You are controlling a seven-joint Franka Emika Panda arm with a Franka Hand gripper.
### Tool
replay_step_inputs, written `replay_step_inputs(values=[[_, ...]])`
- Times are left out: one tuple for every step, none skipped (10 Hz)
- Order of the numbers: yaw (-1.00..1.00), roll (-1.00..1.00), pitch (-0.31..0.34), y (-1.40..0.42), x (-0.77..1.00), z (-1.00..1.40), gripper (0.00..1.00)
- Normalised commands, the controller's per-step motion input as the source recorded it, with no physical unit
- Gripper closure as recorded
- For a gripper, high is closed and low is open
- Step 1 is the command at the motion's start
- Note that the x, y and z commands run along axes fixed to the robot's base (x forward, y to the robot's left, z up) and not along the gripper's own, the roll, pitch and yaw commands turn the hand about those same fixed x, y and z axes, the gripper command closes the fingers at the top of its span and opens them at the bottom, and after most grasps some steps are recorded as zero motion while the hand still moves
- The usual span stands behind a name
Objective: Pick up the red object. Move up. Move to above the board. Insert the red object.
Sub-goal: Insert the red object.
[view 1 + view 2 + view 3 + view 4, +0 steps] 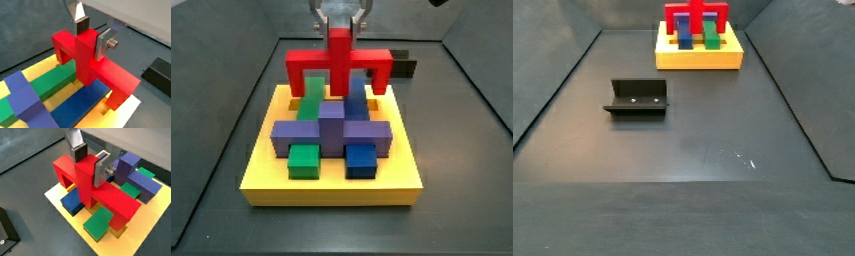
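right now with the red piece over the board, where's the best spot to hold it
Hold the red object by its central upright stem, coming from above, as the gripper does now over the board. The stem is narrow with flat faces for the pads, and gripping there leaves both legs free below to enter the slots.

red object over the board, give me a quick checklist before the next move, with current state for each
1. Gripper shut on the red object's stem: ok.
2. Red object upright, legs pointing down: ok in a side view.
3. Red object above the board: ok.
4. Legs lined up with open slots: cannot tell.
5. Purple block clear of the red object: ok.
6. Fixture away from the board: ok.
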Motion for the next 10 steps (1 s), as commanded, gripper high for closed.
replay_step_inputs(values=[[0.00, 0.00, 0.000, -0.08, -0.06, 0.00, 1.00], [0.00, 0.01, 0.000, -0.06, -0.07, 0.00, 1.00], [0.00, 0.01, 0.000, -0.11, 0.00, 0.00, 1.00], [0.00, 0.02, 0.000, -0.15, 0.00, 0.00, 1.00], [-0.03, 0.03, 0.000, -0.01, -0.03, -0.03, 1.00], [-0.05, 0.03, 0.000, 0.00, -0.08, -0.03, 1.00], [-0.05, 0.02, 0.001, 0.00, -0.02, 0.00, 1.00], [-0.06, 0.00, 0.013, 0.07, -0.02, 0.00, 1.00], [-0.05, 0.02, 0.000, 0.09, -0.02, -0.03, 1.00], [-0.02, 0.04, 0.000, 0.11, -0.03, -0.11, 1.00]])
